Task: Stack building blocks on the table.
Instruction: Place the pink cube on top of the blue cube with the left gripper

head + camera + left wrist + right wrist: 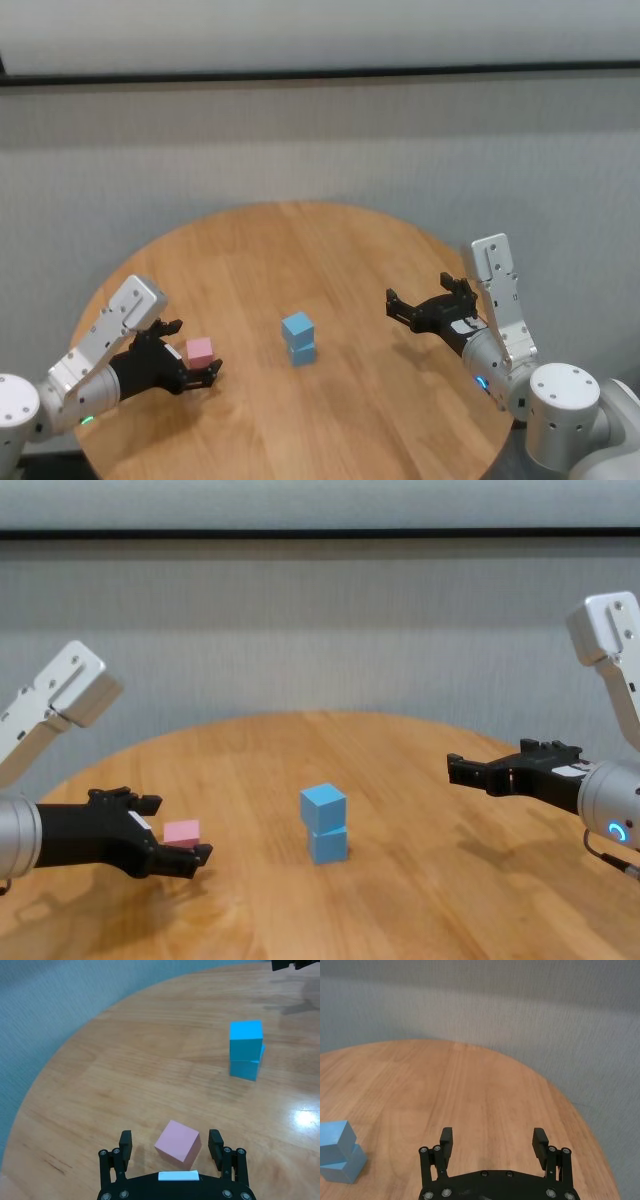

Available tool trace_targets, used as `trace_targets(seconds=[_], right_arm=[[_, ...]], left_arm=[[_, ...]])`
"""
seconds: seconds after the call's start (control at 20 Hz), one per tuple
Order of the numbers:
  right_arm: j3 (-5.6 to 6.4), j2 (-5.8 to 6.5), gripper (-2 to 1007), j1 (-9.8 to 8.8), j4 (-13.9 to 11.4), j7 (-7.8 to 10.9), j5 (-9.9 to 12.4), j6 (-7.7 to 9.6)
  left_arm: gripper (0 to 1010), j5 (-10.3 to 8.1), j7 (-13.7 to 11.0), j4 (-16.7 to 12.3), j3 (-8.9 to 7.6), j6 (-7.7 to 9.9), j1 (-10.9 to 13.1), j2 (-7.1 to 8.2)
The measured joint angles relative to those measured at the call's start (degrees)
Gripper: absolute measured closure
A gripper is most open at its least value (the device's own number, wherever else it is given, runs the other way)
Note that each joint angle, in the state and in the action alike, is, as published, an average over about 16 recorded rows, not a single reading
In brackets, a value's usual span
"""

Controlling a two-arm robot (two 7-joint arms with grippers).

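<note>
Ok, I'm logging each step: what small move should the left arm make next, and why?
Probably close the left pincer on the pink block: its open fingers already flank that block on the table, and the two blue blocks stand stacked, awaiting it. The right pincer hovers open, empty.

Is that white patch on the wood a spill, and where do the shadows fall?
No spill: in the left wrist view it is lamp glare on the table, near the two stacked blue blocks. In the chest view, soft shadows lie under the left gripper, around the pink block, and under the right gripper. The right wrist view shows no glare.
</note>
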Motion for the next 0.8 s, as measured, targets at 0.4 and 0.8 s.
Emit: trace_targets(seconds=[0.4, 0.8], right_arm=[[0.00, -0.01, 1, 0.00, 0.0, 0.00, 0.0, 0.00], [0.00, -0.01, 0, 0.00, 0.0, 0.00, 0.0, 0.00]], left_arm=[[7, -0.61, -0.8, 3.0, -0.20, 0.06, -1.6, -1.06], [9, -0.95, -1.2, 4.5, -0.28, 0.41, -2.3, -1.56]])
